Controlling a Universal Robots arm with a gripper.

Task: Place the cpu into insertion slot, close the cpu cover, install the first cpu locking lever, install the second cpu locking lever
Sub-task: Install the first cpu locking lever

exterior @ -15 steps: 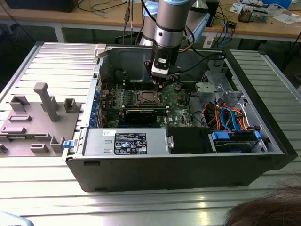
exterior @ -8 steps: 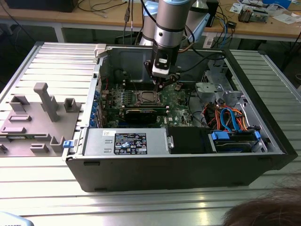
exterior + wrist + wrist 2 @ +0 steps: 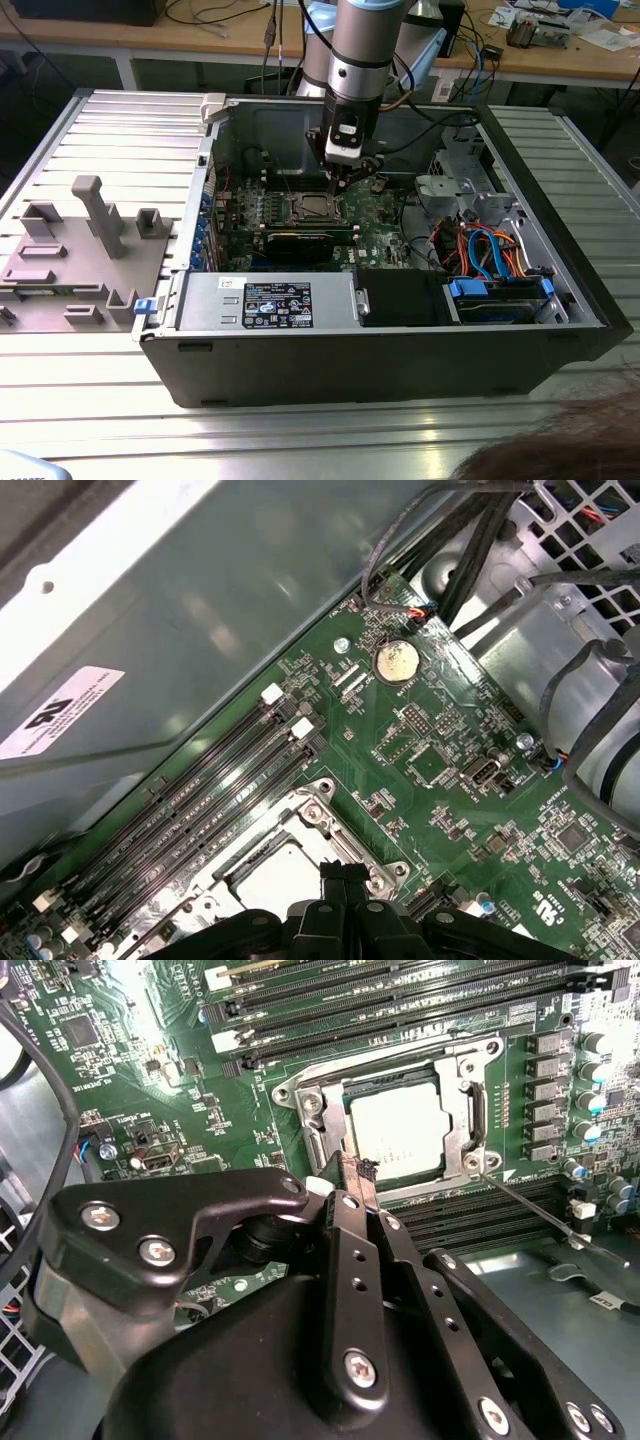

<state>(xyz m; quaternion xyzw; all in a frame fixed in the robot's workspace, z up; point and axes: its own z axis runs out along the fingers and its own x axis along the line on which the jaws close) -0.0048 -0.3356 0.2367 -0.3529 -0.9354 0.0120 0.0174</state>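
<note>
The cpu lies flat in the insertion slot on the green board, its silver top showing. The cpu cover sits down around it, framing the chip. A thin locking lever sticks out loose from the socket's corner, away over the board. My gripper is shut with nothing in it, its tips just off the socket's edge next to the cpu. In the first wrist view the gripper hangs at the socket frame. In the exterior view the gripper hovers just above the insertion slot inside the open case.
Long memory slots run on both sides of the socket. A black card and a power supply box lie nearer the case front. Cable bundles crowd the exterior view's right. A grey fixture tray stands outside the case.
</note>
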